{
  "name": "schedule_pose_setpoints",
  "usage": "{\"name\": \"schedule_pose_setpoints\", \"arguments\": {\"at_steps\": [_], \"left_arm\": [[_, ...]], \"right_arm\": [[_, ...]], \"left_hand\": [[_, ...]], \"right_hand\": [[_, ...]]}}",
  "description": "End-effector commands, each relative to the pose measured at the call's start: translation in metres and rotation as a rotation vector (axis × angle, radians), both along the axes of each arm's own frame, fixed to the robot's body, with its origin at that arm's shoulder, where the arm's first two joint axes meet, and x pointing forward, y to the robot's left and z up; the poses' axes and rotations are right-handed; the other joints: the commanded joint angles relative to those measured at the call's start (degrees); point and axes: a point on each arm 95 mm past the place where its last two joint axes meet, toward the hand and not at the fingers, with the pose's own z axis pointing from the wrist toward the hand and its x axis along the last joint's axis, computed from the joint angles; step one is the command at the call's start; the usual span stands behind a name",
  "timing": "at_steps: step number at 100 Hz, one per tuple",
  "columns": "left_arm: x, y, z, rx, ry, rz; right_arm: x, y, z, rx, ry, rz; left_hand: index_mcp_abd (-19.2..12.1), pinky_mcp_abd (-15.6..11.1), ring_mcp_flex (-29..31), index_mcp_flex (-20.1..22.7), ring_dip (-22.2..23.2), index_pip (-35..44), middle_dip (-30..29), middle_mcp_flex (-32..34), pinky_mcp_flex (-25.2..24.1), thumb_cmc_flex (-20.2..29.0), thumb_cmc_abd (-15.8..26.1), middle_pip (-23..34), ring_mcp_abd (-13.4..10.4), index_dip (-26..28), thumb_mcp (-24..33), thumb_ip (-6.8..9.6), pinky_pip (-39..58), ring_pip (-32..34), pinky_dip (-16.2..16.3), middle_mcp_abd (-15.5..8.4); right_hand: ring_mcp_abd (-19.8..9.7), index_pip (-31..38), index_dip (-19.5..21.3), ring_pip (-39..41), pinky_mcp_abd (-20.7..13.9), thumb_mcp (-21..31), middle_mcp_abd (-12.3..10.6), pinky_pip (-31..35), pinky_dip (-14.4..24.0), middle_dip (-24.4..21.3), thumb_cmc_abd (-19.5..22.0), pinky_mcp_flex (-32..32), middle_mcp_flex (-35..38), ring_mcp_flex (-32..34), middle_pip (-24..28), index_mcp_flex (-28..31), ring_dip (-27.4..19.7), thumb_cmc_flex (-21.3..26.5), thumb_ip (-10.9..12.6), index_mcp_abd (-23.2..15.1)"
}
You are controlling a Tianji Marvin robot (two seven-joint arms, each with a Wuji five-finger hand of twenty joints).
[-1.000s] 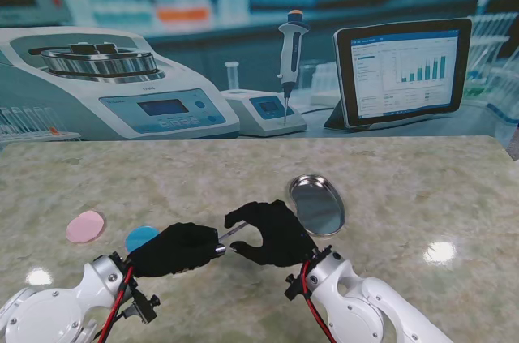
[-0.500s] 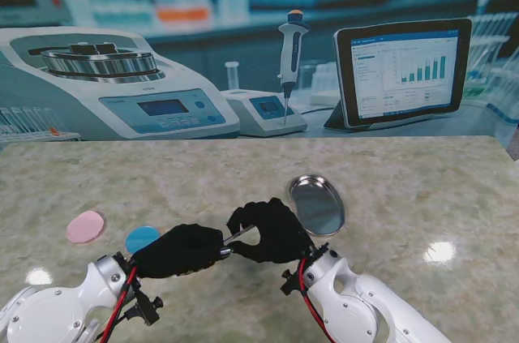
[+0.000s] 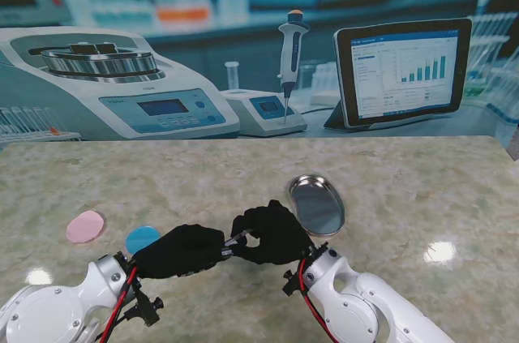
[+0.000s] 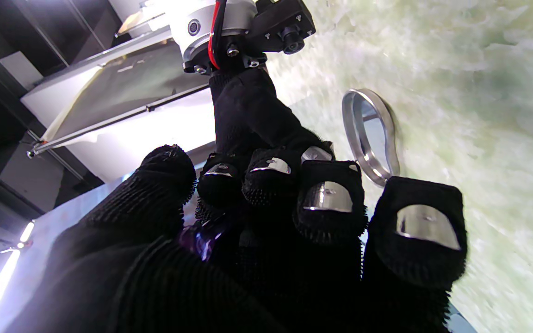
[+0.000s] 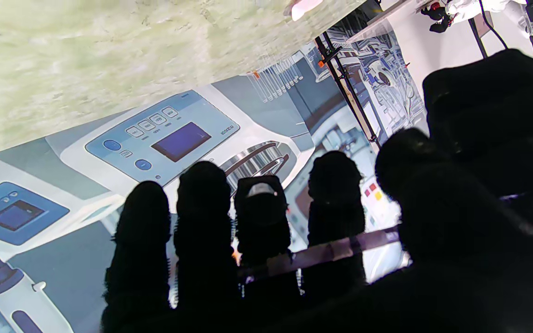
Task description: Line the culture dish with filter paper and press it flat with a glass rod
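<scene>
Both hands, left hand (image 3: 180, 250) and right hand (image 3: 272, 233), curled around glass rod (image 3: 235, 241).

The stand camera looks down from high over the marble worktop (image 3: 422, 189) toward its far edge, while each wrist camera sits close behind its own fingers, the right one upside down, the left one turned on its side and sharing with the stand view the metal dish (image 3: 317, 204) (image 4: 369, 134).

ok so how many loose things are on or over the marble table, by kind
round filter papers: 2, pink and blue
shiny oval metal dish: 1
clear glass rod: 1, held between the left robot hand and the right robot hand
total: 4
</scene>
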Motion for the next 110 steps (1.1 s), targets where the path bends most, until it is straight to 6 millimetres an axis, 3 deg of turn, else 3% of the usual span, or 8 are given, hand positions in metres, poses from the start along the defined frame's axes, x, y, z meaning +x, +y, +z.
{"name": "schedule_pose_setpoints", "arguments": {"at_steps": [1,20,33,64,85,100,110], "left_arm": [[-0.0015,-0.0015,0.0018,0.0,0.006,-0.011],[-0.0014,-0.0011,0.0027,0.004,0.009,-0.015],[-0.0016,-0.0009,0.0029,0.008,0.011,-0.011],[-0.0014,-0.0007,0.0042,0.038,0.008,0.004],[-0.0019,-0.0007,0.0049,0.055,0.014,0.006],[-0.0018,-0.0008,0.005,0.065,0.017,0.007],[-0.0019,-0.0009,0.005,0.065,0.018,0.008]], "right_arm": [[-0.0009,0.0007,-0.0003,-0.001,-0.006,0.002],[0.0004,-0.0002,0.0008,-0.021,-0.042,0.004],[0.0009,-0.0012,0.0019,-0.029,-0.064,0.001],[0.002,-0.0024,0.0038,-0.056,-0.12,-0.007],[0.0024,-0.0025,0.0049,-0.078,-0.146,-0.002],[0.003,-0.0016,0.0045,-0.072,-0.154,-0.001],[0.0034,-0.0007,0.0041,-0.066,-0.152,0.002]], "left_hand": [[4.6,0.1,2.3,0.0,-0.3,3.6,0.2,1.2,1.6,0.1,1.4,2.1,-5.2,1.2,-1.2,1.06,9.4,3.0,-1.4,-4.8],[4.6,0.1,2.3,-0.2,-0.1,3.5,0.1,1.1,1.6,0.7,1.9,2.2,-5.2,1.3,-2.4,1.05,9.3,3.0,-1.4,-4.9],[4.5,0.1,2.3,-0.3,0.0,3.4,0.0,1.1,1.6,0.9,2.2,2.2,-5.2,1.3,-2.9,1.09,9.3,2.9,-1.3,-4.9],[4.6,-0.4,3.1,-0.3,-0.2,3.4,-0.3,1.5,2.8,1.6,2.6,2.2,-5.6,1.5,-4.0,1.23,9.9,3.2,-1.5,-5.3],[4.6,-0.6,3.5,-0.5,-0.7,3.3,-0.8,1.7,3.5,2.1,3.1,2.2,-5.7,1.5,-5.1,1.3,10.5,3.5,-2.4,-5.6],[4.5,-0.7,3.6,-0.6,-1.0,3.2,-1.0,1.7,3.6,2.3,3.3,2.3,-5.8,1.5,-5.7,1.33,10.6,3.6,-2.7,-5.7],[4.3,-0.8,3.4,-0.8,-1.1,3.1,-1.0,1.4,3.6,2.3,3.5,2.2,-5.9,1.5,-6.1,1.33,10.7,3.5,-2.9,-5.8]], "right_hand": [[-1.3,1.5,1.6,4.2,0.8,-0.7,-2.1,4.3,2.6,4.1,1.9,0.7,2.2,2.7,4.0,3.3,2.5,-2.2,-0.1,-1.4],[-1.3,1.6,2.6,7.2,1.5,-0.2,-2.5,7.7,5.2,7.6,2.6,2.9,5.4,6.3,6.1,7.2,5.5,-4.2,1.1,-1.7],[-0.3,-3.0,0.2,4.9,1.2,-1.7,-2.2,6.6,4.9,4.7,1.8,2.4,4.5,4.6,0.4,5.4,4.0,-3.2,0.3,-3.0],[-1.0,-2.0,1.1,6.9,1.2,-2.0,-3.1,8.2,5.6,5.0,1.6,3.7,5.5,6.6,2.6,6.3,4.3,-3.5,0.8,-3.3],[-0.5,-8.0,-3.3,4.8,0.3,-3.2,-3.2,8.1,5.6,1.9,-0.6,3.8,3.3,4.7,-2.8,1.7,3.0,-2.0,-0.4,-6.1],[-1.3,-2.7,0.3,7.4,0.7,-2.3,-3.7,9.4,6.5,3.2,2.1,5.2,5.7,7.3,1.0,7.0,3.7,-2.4,0.3,-5.0],[-1.1,-0.4,3.0,9.9,1.7,-0.9,-2.9,10.6,9.0,5.7,5.3,6.5,8.1,9.7,4.3,11.3,5.8,-5.1,2.9,-3.0]]}}
